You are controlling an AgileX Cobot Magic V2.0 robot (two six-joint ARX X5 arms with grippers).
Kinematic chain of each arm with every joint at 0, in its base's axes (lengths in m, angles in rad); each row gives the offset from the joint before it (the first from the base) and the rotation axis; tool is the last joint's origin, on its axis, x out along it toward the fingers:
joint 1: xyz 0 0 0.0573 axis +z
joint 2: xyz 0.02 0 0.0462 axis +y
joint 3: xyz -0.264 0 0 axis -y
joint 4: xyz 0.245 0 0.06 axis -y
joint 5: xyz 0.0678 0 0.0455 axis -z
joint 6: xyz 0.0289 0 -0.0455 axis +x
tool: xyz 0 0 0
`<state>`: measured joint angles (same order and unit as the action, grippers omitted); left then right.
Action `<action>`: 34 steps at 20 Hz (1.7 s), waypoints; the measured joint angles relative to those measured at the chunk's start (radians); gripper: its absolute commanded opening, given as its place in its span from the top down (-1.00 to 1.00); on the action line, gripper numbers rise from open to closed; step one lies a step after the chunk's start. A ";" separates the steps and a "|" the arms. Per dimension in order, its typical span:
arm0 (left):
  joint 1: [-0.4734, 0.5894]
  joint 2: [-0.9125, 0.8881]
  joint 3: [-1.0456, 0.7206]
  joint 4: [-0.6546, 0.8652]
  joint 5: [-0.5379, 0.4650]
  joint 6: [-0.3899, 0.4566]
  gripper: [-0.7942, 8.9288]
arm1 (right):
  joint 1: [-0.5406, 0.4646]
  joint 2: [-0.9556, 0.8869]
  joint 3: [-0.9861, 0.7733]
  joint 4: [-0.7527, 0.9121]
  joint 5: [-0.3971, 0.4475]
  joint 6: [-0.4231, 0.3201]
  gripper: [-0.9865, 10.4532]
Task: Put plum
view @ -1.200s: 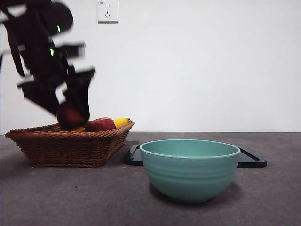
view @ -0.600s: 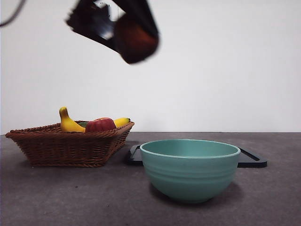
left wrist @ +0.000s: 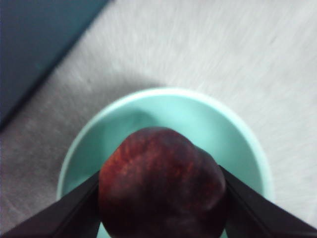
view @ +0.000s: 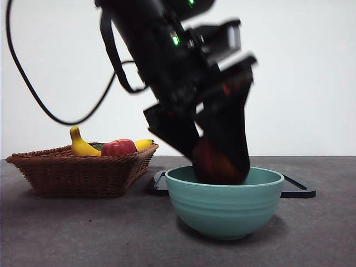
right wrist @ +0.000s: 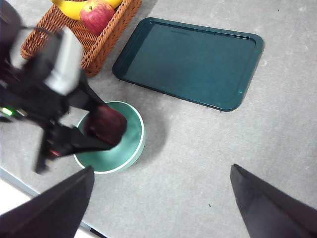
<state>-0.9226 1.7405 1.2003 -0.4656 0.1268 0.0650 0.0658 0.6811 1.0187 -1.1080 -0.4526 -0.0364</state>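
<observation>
While the plum (left wrist: 161, 186) sits clamped between the jaws of the left end effector (view: 219, 161), it hangs over the mouth of the teal bowl (view: 225, 207), at rim level. Behind the bowl lies a dark tray (right wrist: 190, 59) on the grey surface (right wrist: 208, 148). Farther left, a wicker basket (view: 78, 172) holds a banana (view: 80, 146) and a red apple (view: 118, 147). High above, the right end effector (right wrist: 161, 201) waits with its jaws spread apart.

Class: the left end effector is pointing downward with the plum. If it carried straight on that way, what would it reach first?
Probably the inside of the green bowl. The left end effector holds the plum directly over the bowl's opening; how far above the bottom is unclear.
</observation>
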 measured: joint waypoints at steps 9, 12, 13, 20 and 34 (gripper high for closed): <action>-0.031 0.043 0.000 0.037 -0.033 0.064 0.11 | 0.000 0.000 0.000 0.000 0.000 0.000 0.06; -0.031 0.043 0.000 0.028 -0.034 0.069 0.11 | 0.000 0.000 0.000 0.000 0.000 0.000 0.06; -0.032 0.043 0.000 0.027 -0.035 0.069 0.11 | 0.000 0.000 0.000 0.000 0.000 0.000 0.06; -0.041 0.043 0.000 0.012 -0.035 0.073 0.00 | 0.000 0.000 0.000 0.000 0.000 0.000 0.06; 0.117 -0.292 0.051 -0.040 -0.035 -0.029 0.01 | 0.000 0.000 0.000 0.000 0.000 0.000 0.06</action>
<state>-0.8059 1.4483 1.2518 -0.5060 0.0917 0.0364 0.0658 0.6811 1.0187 -1.1080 -0.4526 -0.0364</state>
